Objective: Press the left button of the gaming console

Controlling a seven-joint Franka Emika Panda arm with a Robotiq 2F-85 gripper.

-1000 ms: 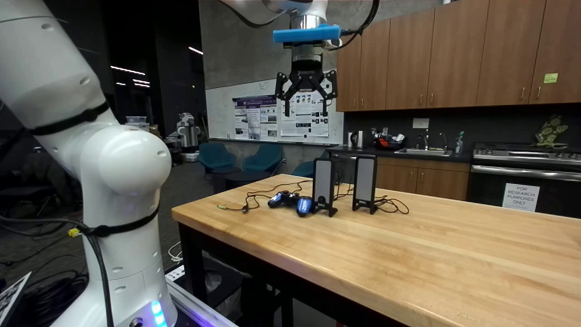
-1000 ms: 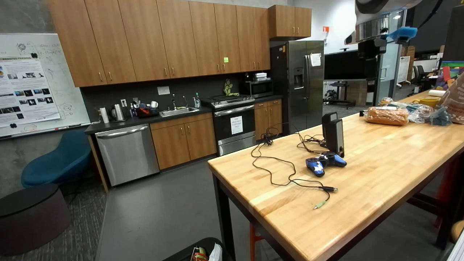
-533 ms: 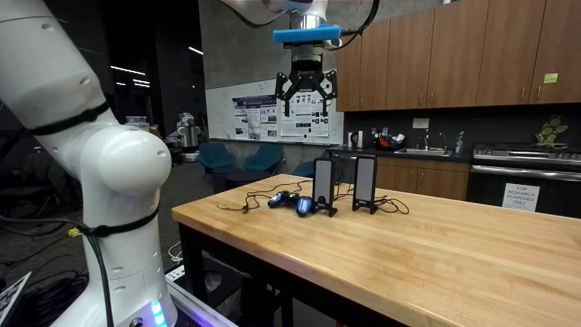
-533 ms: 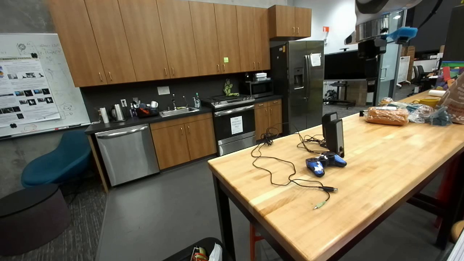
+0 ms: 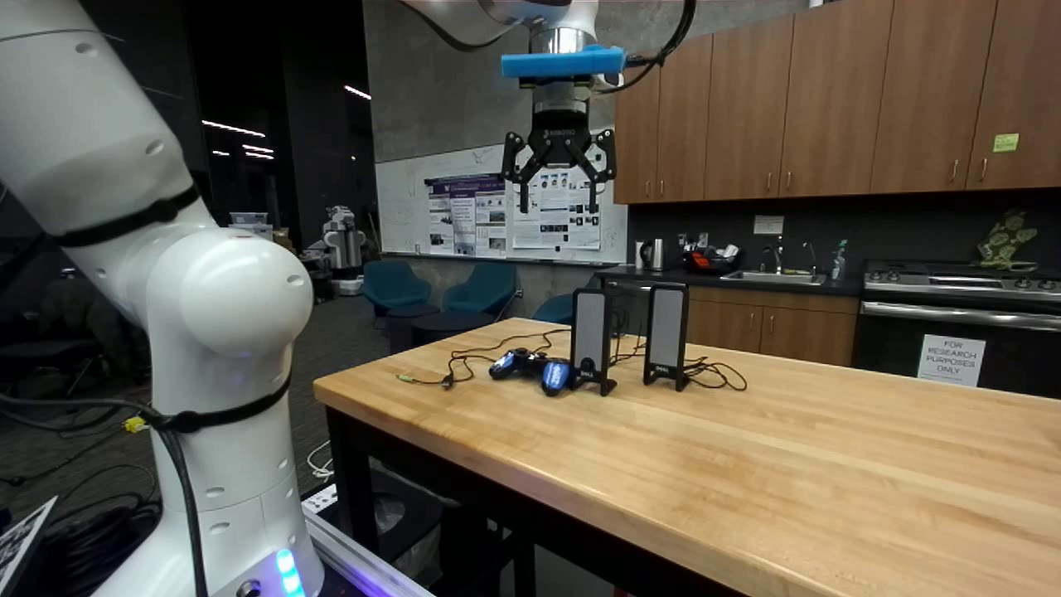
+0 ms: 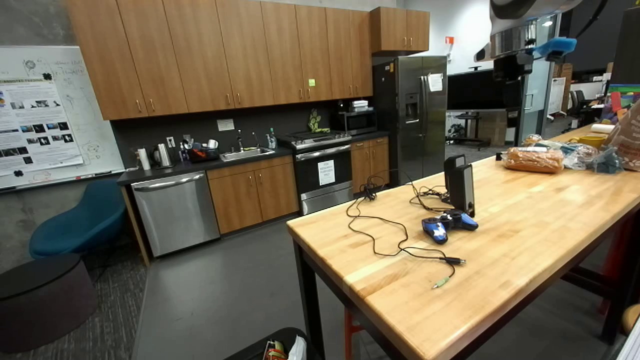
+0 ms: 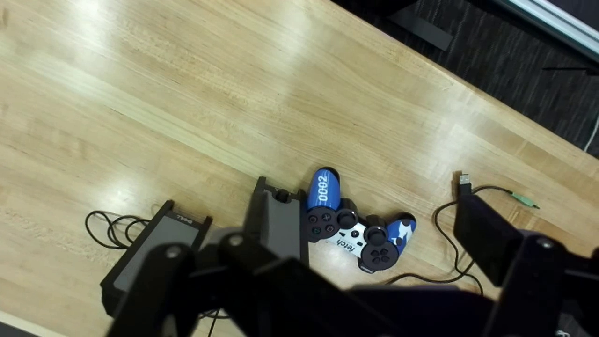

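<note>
A: Where did the controller (image 5: 530,361) lie?
B: On the table (image 5: 746,464), well below the gripper (image 5: 559,199) and slightly left in an exterior view.
A: And the gripper?
B: Its jaws stood apart, holding nothing.
A: What stood rightward?
B: A speaker (image 5: 590,327), touching or just beside the controller, then a second speaker (image 5: 666,327). In the wrist view the controller's long axis sloped down rightward; its directional pad (image 7: 379,255) — judged the target — sat at the end away from both.

In an exterior view, two speakers (image 5: 590,325) stand near the table's (image 5: 829,464) far edge, a green plug (image 5: 404,378) toward its left corner.
</note>
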